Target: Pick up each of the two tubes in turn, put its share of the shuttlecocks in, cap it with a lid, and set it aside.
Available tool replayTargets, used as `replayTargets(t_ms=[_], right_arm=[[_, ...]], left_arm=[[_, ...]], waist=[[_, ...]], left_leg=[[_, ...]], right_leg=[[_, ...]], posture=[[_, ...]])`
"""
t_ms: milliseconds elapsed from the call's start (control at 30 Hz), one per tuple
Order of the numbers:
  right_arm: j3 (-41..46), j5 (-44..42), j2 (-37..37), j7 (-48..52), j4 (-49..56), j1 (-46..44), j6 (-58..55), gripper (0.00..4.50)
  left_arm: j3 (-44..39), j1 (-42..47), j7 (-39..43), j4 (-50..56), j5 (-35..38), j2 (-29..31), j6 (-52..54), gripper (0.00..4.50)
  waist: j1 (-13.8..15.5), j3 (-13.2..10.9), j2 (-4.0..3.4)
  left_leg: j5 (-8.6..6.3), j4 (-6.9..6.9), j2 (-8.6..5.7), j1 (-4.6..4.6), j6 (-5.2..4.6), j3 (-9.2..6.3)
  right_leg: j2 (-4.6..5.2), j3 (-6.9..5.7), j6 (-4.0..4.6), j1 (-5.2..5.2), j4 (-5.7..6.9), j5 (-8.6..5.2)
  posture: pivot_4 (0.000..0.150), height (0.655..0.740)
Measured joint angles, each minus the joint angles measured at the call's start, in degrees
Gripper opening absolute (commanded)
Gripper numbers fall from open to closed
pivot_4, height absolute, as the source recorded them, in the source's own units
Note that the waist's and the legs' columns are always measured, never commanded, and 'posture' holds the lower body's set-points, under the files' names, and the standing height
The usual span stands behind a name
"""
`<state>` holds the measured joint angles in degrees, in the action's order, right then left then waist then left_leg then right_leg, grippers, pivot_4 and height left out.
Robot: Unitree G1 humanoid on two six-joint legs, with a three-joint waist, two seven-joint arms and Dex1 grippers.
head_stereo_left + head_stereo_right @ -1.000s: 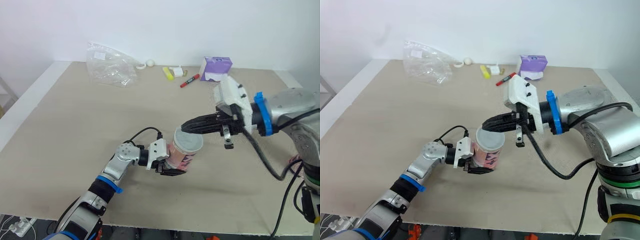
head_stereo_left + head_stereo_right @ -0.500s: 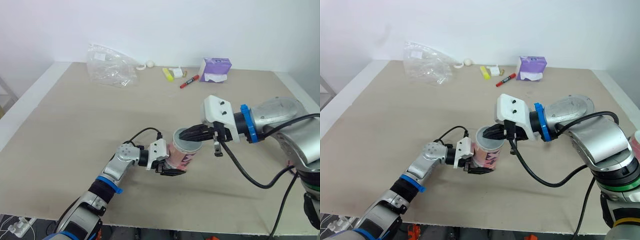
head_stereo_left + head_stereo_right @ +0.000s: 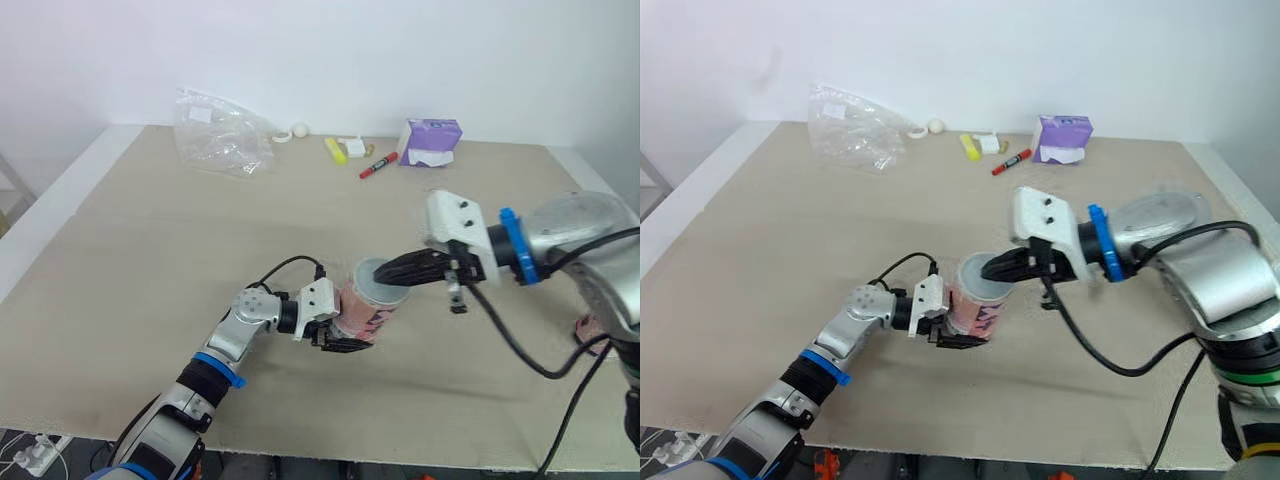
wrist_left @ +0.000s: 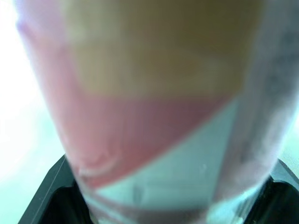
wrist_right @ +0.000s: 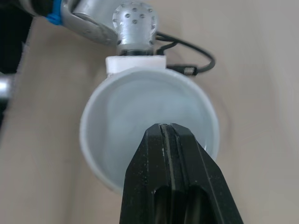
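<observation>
Tube first, since it is nearest the front edge of the worktop, about midway along it. The left gripper is clamped round its lower body, holding it tilted with the mouth towards the right arm. It is a stiff cylinder with a glossy printed skin in pink, red, tan and pale blue.

Over the mouth sits the lid, a shallow round cap of milky, half-clear plastic with a raised rim. The right gripper has its two black fingers pressed flat together with nothing between them. Their tips rest on the cap's middle.

By my reckoning this tube is at the capping step. The cap is on, the pressing-home looks to be in hand, and setting it aside is yet to come. No loose shuttlecocks lie on the worktop, so its share is probably inside, though the cap hides that. Whether the other tube has had its turn I cannot tell.

Along the far edge lie a crumpled clear plastic bag, a small white ball, a yellow highlighter, a red marker and a purple box.
</observation>
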<state>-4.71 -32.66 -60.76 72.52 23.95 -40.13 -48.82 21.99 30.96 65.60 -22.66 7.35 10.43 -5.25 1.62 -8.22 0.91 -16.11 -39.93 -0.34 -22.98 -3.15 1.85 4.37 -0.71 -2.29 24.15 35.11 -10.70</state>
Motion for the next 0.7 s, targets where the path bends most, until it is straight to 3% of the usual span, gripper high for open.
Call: replayTargets(t_ms=[267,533,567,633,667,700], right_arm=[[14.62,-10.06,-1.57,-1.72,-2.33,2.08,-6.13,0.11],[20.16,-9.52,2.87,-8.2,0.96,20.71,-1.62,0.11],[20.61,-8.82,3.73,-8.77,1.87,24.05,-0.11,0.68],[21.23,-8.32,5.62,-9.32,3.07,29.17,2.29,1.39],[21.22,-7.85,6.39,-9.29,3.51,31.53,3.64,1.9],[21.13,-6.84,7.03,-9.24,3.87,34.9,5.72,2.79]], left_arm=[[-0.19,-0.06,0.09,0.01,0.17,0.12,-0.11,3.23],[-0.71,-0.33,0.22,-0.35,1.7,0.17,-0.25,3.23],[-0.92,-0.35,0.54,-0.29,1.91,0.26,-0.09,3.59],[-1.44,-0.32,1.35,-0.18,2.61,0.66,0.71,4.35],[-1.68,-0.37,1.65,-0.18,2.84,1.15,0.91,4.5],[-2.15,-0.37,2.38,-0.18,2.94,1.86,1.17,4.5]], waist=[[0.03,-0.05,0.0],[0.1,-0.1,-0.03],[0.1,-0.1,-0.03],[0.02,-0.11,-0.03],[-0.02,-0.14,-0.04],[-0.01,-0.21,-0.12]], left_leg=[[0.0,0.02,0.01,-0.17,0.0,-0.06],[0.01,0.04,0.01,-0.24,-0.01,-0.05],[0.01,0.05,0.01,-0.25,-0.01,-0.05],[0.01,0.09,0.02,-0.25,-0.01,-0.01],[0.01,0.09,0.03,-0.25,-0.01,-0.01],[0.01,0.1,0.02,-0.26,-0.01,0.0]], right_leg=[[-0.01,0.0,0.06,0.13,0.0,0.01],[-0.1,-0.02,0.01,0.19,0.0,0.0],[-0.13,-0.02,0.0,0.19,0.0,-0.02],[-0.35,0.01,-0.01,0.23,0.0,-0.02],[-0.4,0.02,-0.02,0.23,0.01,-0.03],[-0.42,0.04,-0.03,0.24,0.01,-0.04]], posture=[[0.15,0.74],[0.15,0.74],[0.15,0.74],[0.15,0.74],[0.15,0.74],[0.15,0.74]])
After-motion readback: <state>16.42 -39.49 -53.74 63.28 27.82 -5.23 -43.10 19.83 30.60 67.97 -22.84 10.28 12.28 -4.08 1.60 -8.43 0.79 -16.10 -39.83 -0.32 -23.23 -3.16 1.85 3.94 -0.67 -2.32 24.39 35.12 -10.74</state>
